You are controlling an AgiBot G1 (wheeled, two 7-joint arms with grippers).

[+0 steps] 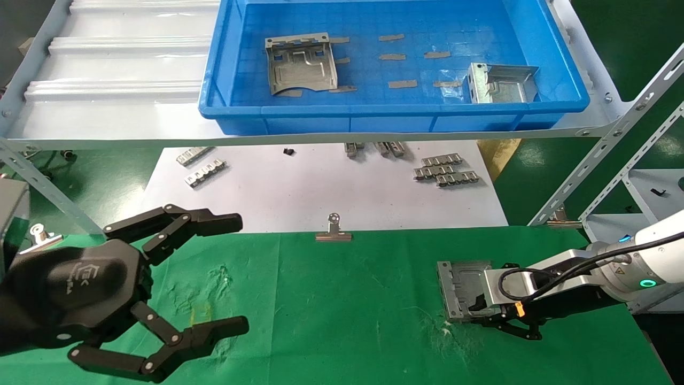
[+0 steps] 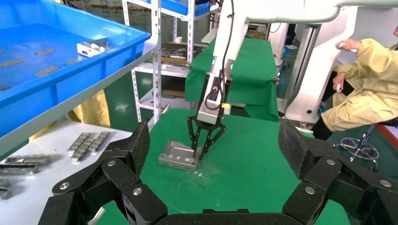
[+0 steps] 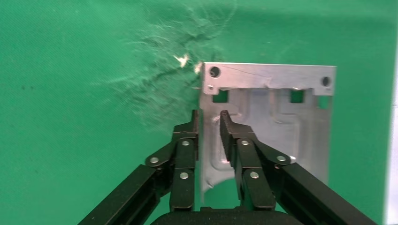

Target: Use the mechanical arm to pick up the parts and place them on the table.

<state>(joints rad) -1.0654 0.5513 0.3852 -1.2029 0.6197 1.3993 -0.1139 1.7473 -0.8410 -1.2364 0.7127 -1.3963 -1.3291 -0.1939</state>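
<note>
**On counter, right side: stamped plate w/ right pincer at its edge**

Item: sheet-metal part (image 1: 460,286), silvery, approx. square, bent-up rims, embossed channel, small cut-outs. Location: lying on the green counter (image 1: 342,321), right of centre, near edge. Two more parts, one far-left (image 1: 301,64) and one far-right (image 1: 501,84), in the blue bin (image 1: 556,101) on the far shelf.

Right pincer (image 3: 209,129): low over the plate, fingers straddling one raised side rim, narrow gap showing beside the metal. Reads as just slackened or only lightly pinching; can't tell which for sure. Plate looks to sit flat on the cloth.

Left pincer (image 1: 235,272): near-left, hovering above the counter, spread wide, nothing in it.

Handling (judgement): thin steel, so light, stiff, won't flex. Smooth finish, prob. slippery; edges likely sharp and may snag the cloth. Best hold: a bent-up rim, pinched across its thickness near mid-length so the part doesn't swing. Flat face gives no purchase.

Also present: notched strips (image 1: 443,170) and binder clip (image 1: 333,231) on the white sheet (image 1: 320,192).
</note>
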